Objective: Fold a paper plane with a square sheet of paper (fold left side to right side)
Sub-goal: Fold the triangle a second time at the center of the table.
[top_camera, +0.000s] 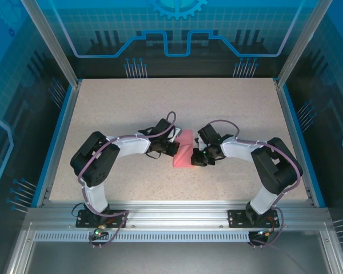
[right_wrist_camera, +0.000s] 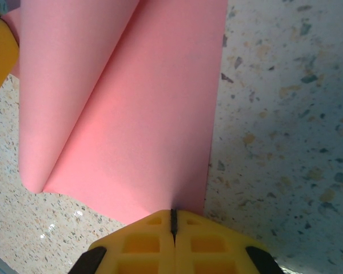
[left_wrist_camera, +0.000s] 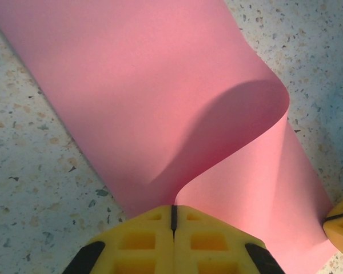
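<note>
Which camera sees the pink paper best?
The left wrist view: the pink paper is big there, one side curling up and over. The right wrist view shows the paper close too, doubled over. The top view shows it tiny, far away.

Bright even light, sharp focus; soft shadow under the curled paper (left_wrist_camera: 131, 85).

I see the speckled beige table (top_camera: 131, 114) carrying just the square sheet of paper (top_camera: 185, 154), lying partly curled over itself between my left gripper (top_camera: 174, 149) and right gripper (top_camera: 196, 159), bare tabletop beyond both.
</note>
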You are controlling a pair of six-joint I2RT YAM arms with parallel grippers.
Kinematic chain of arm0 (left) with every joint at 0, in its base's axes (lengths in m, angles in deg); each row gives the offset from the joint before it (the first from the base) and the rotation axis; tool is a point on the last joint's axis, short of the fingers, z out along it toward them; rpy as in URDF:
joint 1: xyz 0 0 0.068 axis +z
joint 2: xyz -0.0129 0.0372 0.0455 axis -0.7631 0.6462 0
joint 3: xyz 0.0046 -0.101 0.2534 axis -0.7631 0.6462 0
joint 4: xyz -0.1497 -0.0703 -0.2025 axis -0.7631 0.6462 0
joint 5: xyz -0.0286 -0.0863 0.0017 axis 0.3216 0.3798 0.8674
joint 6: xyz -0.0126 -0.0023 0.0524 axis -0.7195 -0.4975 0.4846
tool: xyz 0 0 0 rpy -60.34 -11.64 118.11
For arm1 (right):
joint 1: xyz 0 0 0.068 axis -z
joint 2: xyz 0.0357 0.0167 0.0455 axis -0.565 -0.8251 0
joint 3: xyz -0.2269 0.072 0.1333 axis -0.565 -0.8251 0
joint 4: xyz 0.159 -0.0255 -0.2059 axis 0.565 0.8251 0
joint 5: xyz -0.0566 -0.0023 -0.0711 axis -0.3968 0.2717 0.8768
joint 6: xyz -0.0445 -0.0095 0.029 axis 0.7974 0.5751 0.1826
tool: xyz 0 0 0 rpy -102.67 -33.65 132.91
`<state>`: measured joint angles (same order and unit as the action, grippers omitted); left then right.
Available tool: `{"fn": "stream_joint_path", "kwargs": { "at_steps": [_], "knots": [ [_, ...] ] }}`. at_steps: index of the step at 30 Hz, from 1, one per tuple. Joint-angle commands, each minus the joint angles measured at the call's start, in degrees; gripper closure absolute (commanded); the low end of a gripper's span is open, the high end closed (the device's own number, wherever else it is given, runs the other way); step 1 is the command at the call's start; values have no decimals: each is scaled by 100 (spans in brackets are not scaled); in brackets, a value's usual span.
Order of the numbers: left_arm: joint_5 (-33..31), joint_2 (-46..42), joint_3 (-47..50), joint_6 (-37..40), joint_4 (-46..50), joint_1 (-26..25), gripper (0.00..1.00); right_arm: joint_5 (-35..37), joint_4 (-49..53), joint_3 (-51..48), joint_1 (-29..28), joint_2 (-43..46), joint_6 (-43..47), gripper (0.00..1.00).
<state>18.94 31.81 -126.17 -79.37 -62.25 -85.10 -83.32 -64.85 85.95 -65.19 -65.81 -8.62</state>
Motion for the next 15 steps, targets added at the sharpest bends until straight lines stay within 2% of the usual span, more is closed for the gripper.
{"fn": "stream_joint_path", "kwargs": {
  "at_steps": [1, 15],
  "knots": [
    [-114, 81, -92, 135, 41, 62, 100, 157, 441, -8, -44, -191, 93, 100],
    [-77, 215, -109, 124, 15, 65, 100, 149, 432, -24, -45, -214, 93, 100]
  ]
}}
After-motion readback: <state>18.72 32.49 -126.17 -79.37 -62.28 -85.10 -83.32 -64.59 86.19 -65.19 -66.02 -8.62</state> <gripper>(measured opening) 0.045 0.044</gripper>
